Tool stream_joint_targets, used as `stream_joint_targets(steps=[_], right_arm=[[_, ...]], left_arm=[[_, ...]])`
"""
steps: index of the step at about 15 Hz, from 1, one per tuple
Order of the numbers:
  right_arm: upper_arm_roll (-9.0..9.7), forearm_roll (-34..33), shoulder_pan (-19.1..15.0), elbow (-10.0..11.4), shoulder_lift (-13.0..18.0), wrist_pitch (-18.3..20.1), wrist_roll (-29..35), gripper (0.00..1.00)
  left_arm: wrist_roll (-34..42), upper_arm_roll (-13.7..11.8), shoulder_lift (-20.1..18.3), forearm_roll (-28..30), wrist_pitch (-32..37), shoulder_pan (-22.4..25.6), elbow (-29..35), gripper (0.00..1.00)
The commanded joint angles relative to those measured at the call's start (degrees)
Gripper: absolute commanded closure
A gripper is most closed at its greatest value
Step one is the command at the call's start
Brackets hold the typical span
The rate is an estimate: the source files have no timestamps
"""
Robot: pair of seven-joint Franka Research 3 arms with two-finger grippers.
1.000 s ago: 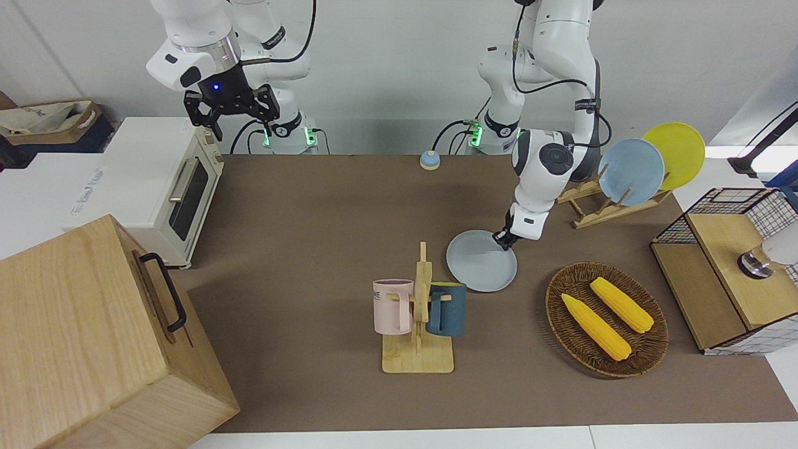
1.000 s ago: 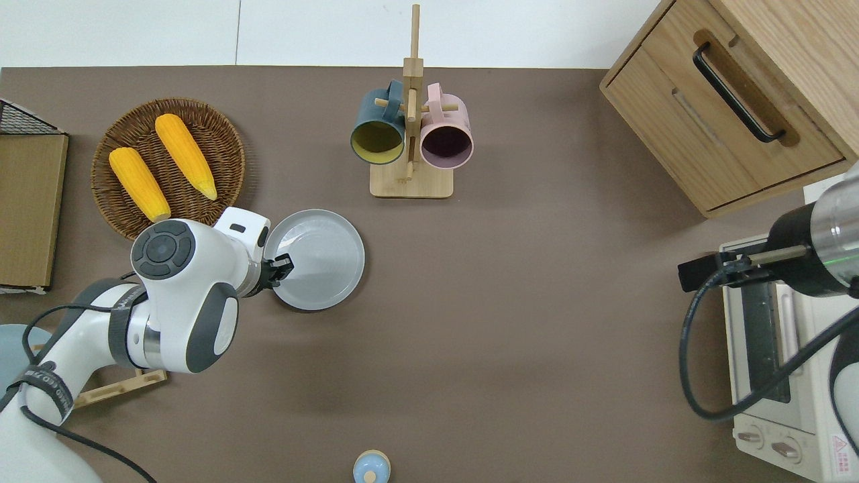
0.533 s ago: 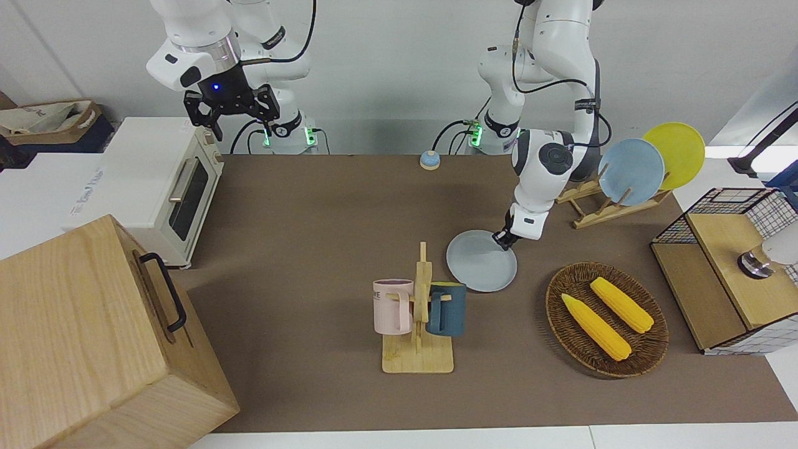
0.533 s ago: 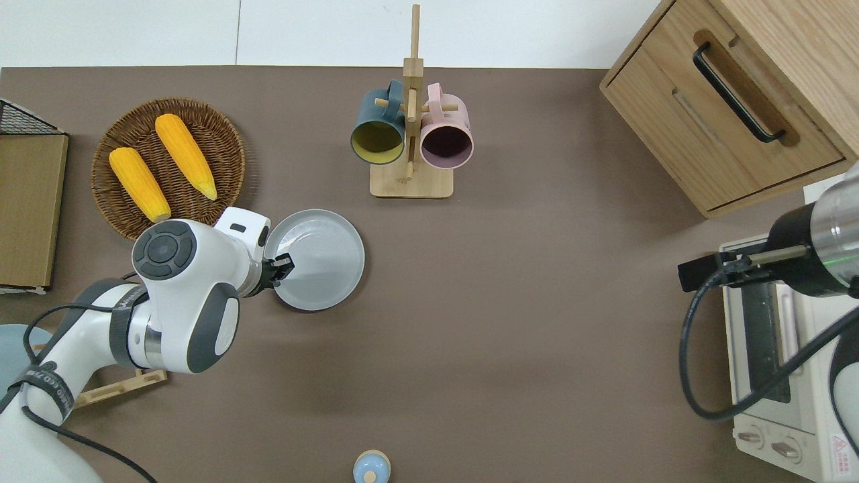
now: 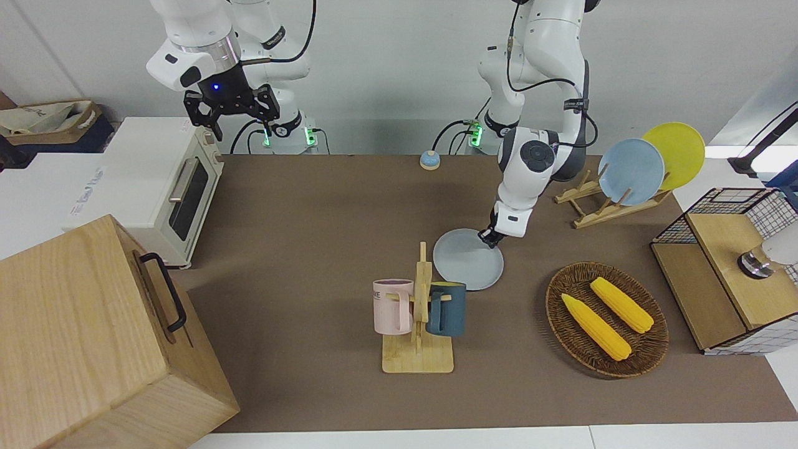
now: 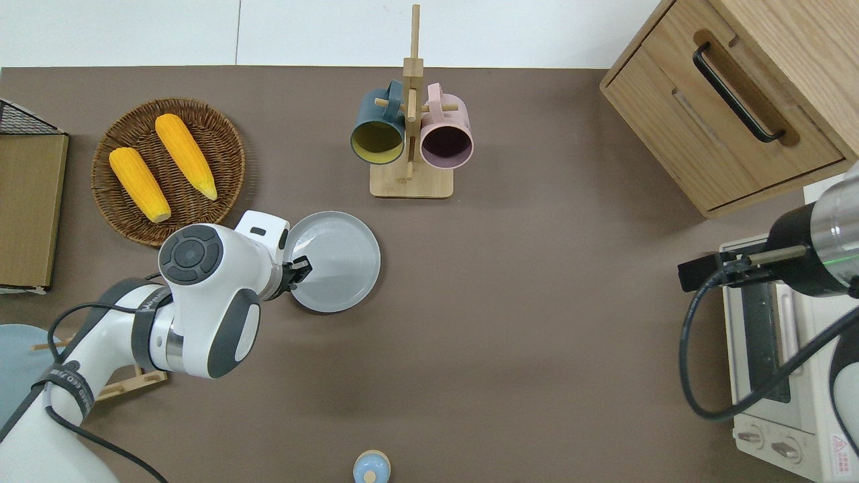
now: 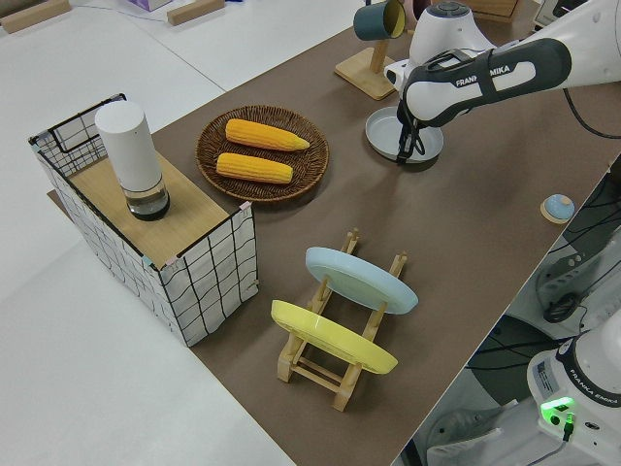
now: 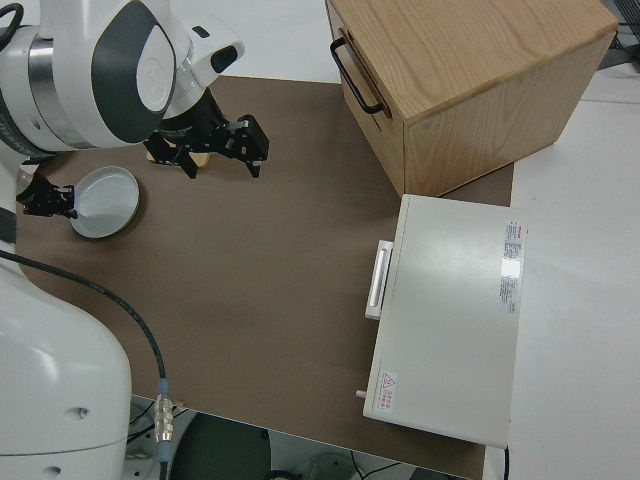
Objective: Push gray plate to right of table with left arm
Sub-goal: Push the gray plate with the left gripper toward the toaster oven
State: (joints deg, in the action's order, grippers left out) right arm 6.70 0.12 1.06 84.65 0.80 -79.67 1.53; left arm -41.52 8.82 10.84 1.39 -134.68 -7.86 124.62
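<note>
The gray plate [image 5: 466, 268] lies flat on the brown table [image 5: 312, 218], just nearer to the robots than the mug rack; it also shows in the overhead view [image 6: 342, 261], the left side view [image 7: 388, 129] and the right side view [image 8: 108, 203]. My left gripper [image 5: 488, 237] is down at the plate's rim on the side toward the left arm's end of the table, touching it, as the overhead view [image 6: 300, 270] and the left side view [image 7: 408, 155] show. My right gripper [image 5: 240, 125] is open, empty and parked.
A wooden mug rack [image 5: 419, 349] holds a pink and a dark blue mug. A wicker basket [image 5: 561, 293] with two corn cobs, a dish rack [image 5: 598, 209] with a sky-blue and a yellow plate, a wire shelf [image 5: 723, 274], a bell [image 5: 429, 160], a toaster oven [image 5: 168, 187] and a wooden drawer box [image 5: 93, 337].
My left gripper and the gray plate have slid together a short way toward the right arm's end of the table. The right arm has not moved.
</note>
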Motion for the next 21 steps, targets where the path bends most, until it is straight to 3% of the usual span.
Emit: stream_joint_targets(steps=[1, 10, 21], right_arm=[[0.77, 0.59, -1.15, -0.46, 0.17, 0.83, 0.05, 0.017], [0.77, 0.59, -1.15, -0.46, 0.17, 0.83, 0.05, 0.017], [0.86, 0.59, -1.15, -0.46, 0.17, 0.83, 0.05, 0.017]], left_arm=[[-5.23, 0.4, 1.38, -0.95, -0.76, -3.12, 0.36, 1.0], [-17.96, 0.58, 5.58, -1.04, -0.85, -14.01, -4.29, 1.0], [-29.67, 0.58, 11.39, -1.04, -0.59, -22.81, -12.9, 1.0]])
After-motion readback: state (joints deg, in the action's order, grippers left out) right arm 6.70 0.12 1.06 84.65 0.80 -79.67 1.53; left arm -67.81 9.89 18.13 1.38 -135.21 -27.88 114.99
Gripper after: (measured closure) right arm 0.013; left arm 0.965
